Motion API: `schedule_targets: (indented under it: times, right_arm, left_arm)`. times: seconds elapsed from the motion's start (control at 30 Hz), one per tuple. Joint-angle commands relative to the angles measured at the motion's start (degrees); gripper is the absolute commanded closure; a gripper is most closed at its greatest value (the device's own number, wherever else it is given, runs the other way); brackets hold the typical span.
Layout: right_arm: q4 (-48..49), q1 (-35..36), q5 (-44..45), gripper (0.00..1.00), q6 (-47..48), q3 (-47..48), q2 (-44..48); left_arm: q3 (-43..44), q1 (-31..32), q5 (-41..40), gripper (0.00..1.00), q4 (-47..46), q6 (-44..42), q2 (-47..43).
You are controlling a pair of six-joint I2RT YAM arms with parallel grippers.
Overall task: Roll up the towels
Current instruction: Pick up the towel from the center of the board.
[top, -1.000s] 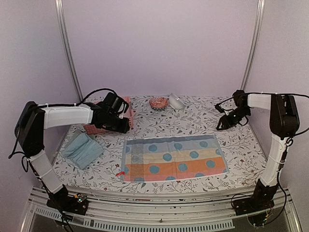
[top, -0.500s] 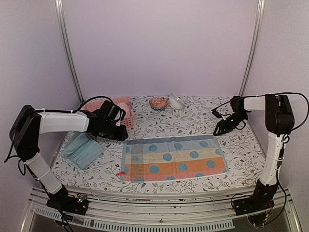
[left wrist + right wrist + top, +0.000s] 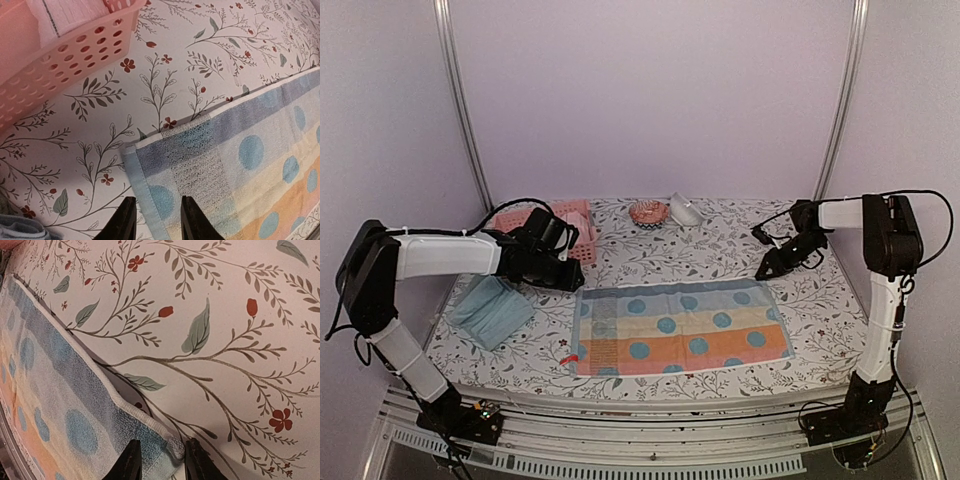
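You've got the patterned towel [image 3: 680, 325] flat on the surface [image 3: 720, 240], long axis L-R, w/ left tool [image 3: 156, 220] at its far-left corner, right tool [image 3: 159, 460] at far-right, both spread, empty.

Left end effector [image 3: 563, 273] and right end effector [image 3: 765, 269] lower, closer to far corners of the patterned towel [image 3: 680, 325].

Pale lilac wall [image 3: 650, 100] rising well beyond the left gripper [image 3: 572, 281] and the right gripper [image 3: 762, 272], slim metal uprights [image 3: 460, 100] at its two corners, white leaf-and-flower print table [image 3: 720, 245] just under both, aluminium rail [image 3: 650, 455] along the table's near edge behind them, soft even light.
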State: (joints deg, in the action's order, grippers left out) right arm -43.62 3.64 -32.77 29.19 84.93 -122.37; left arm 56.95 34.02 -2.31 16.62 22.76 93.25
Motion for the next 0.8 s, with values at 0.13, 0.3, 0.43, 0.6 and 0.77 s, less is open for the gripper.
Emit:
schedule_targets:
  times: [0.13, 0.3, 0.43, 0.6, 0.77]
  right_arm:
    - [-2.4, 0.5, 1.2, 0.74, 0.4, 0.4, -1.7]
    - [-1.9, 0.5, 3.0, 0.83, 0.0, 0.0, -1.5]
    - [-2.1, 0.5, 2.9, 0.93, 0.6, -0.2, -1.0]
    - [1.9, 0.2, 8.5, 0.97, -0.9, -1.5, 3.8]
    - [3.6, 0.1, 10.4, 0.97, -1.5, -1.4, 6.3]
  left_arm:
    - [-0.4, 0.6, -0.9, 0.66, -0.6, -0.2, -0.8]
    - [-0.1, 0.7, -1.5, 0.66, -0.6, -0.5, -0.4]
    - [0.0, 0.6, -1.4, 0.66, -0.8, -0.5, 0.3]
    - [-0.7, 0.2, -1.4, 0.65, -2.1, 0.1, 0.8]
    - [-0.6, -1.8, 1.1, 0.59, -4.8, 1.6, 1.5]
